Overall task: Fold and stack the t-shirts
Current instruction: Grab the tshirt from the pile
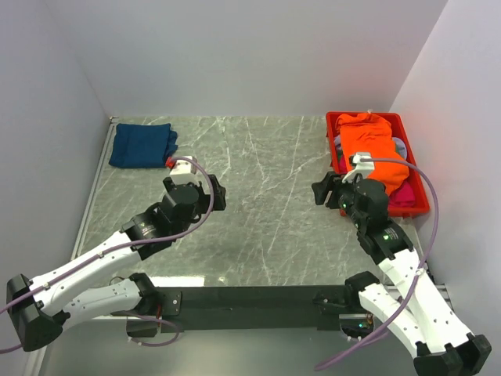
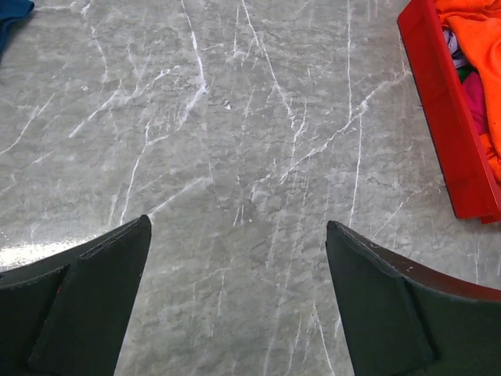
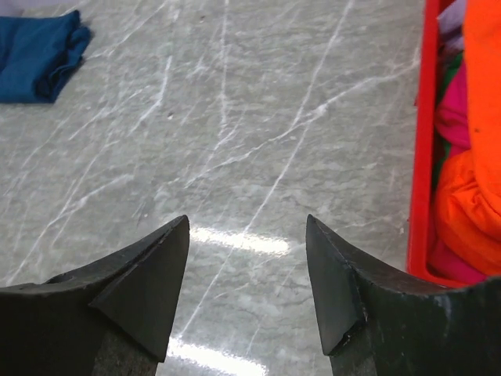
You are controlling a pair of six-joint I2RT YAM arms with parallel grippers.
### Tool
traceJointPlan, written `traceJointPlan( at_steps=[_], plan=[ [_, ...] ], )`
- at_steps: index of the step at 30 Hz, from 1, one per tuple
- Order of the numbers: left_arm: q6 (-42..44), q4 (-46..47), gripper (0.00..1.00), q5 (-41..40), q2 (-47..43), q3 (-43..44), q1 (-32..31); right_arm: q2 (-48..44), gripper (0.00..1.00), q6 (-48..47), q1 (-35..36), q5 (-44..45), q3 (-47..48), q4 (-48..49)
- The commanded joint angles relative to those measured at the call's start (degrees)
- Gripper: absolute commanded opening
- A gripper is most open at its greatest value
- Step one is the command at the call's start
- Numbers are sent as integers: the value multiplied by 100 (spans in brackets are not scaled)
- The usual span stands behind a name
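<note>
- Left end effector [image 2: 239, 227]: released. Both fingers are spread wide with nothing between them, and the left wrist view shows only bare desk [image 1: 266, 219] in the gap.
- Right end effector [image 3: 246, 223]: also released, fingers apart and holding nothing. In the top view it hangs over the desk just left of the red bin [image 1: 332, 137].
- Navy blue t-shirt [image 1: 142, 145]: folded and lying flat on the desk in the upper left of the top view. It is clear of both end effectors, with the left one the nearer.
- Red bin: stands on the desk at the upper right of the top view, against the right wall.
- Orange t-shirt [image 1: 376, 141]: crumpled, lying uppermost in the bin and rising above its rim.
- Magenta pink t-shirt [image 3: 454, 117]: inside the bin, under the orange one. A sliver of green cloth [image 3: 448, 70] shows beside it, its shape not discernible.
</note>
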Motion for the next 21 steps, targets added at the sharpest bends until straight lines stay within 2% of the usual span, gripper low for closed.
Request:
traceJointPlan(
  at_steps=[1,7,13,15,17,19,21],
  plan=[
    [-72,-53,99,-225,-33,293,25,-74,68,82,12,521,-129,280],
    [42,17,99,-348,55,241,25,-382,69,275,12,1190,-331,561],
    [305,289,99,38,161,135,25,-383,70,135,20,1577,-209,456],
    [358,350,99,91,178,100,16,-251,71,100,3,1708,-7,360],
    [384,395,99,91,187,56,16,12,77,56,-41,1901,125,315],
    [385,369,99,100,205,56,16,364,77,55,-181,2253,283,490],
    [385,254,99,83,205,82,16,871,77,73,-751,1976,485,674]
  ],
)
